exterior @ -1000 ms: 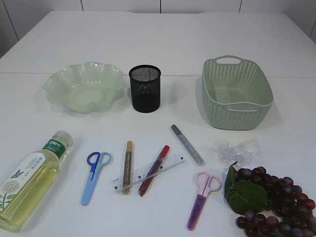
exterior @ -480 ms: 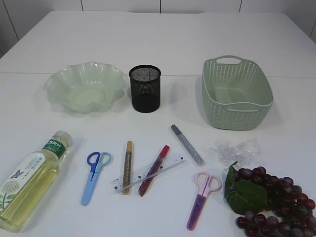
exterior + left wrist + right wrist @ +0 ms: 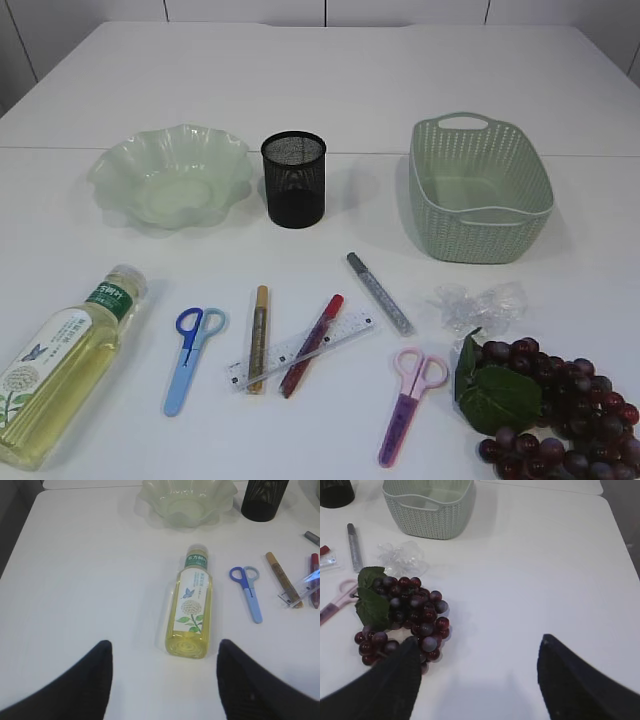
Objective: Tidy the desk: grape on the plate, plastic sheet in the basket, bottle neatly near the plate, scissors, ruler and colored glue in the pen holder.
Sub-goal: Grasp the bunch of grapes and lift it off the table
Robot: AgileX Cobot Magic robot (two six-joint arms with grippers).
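White tabletop (image 3: 330,90) fills every view, with the things laid out in two rows.

Left gripper (image 3: 164,680) hangs with its dark jaws spread wide and nothing between them, above the base end of the bottle (image 3: 192,610) without touching it. The bottle lies on its side, cap toward the green scalloped plate (image 3: 170,175) at the back left. Beside the plate stands the black mesh pen holder (image 3: 294,180), and further right the green basket (image 3: 478,190).

Along the front, from the bottle rightward: blue scissors (image 3: 188,358), a gold glue pen (image 3: 259,338), a clear ruler (image 3: 300,348) lying across the gold pen and a red glue pen (image 3: 312,344), a silver glue pen (image 3: 380,293), pink scissors (image 3: 405,403), the crumpled plastic sheet (image 3: 475,305) and the grape bunch (image 3: 402,617).

Right gripper (image 3: 477,680) is open a little wider and empty, its left finger (image 3: 395,680) just beside the grapes.
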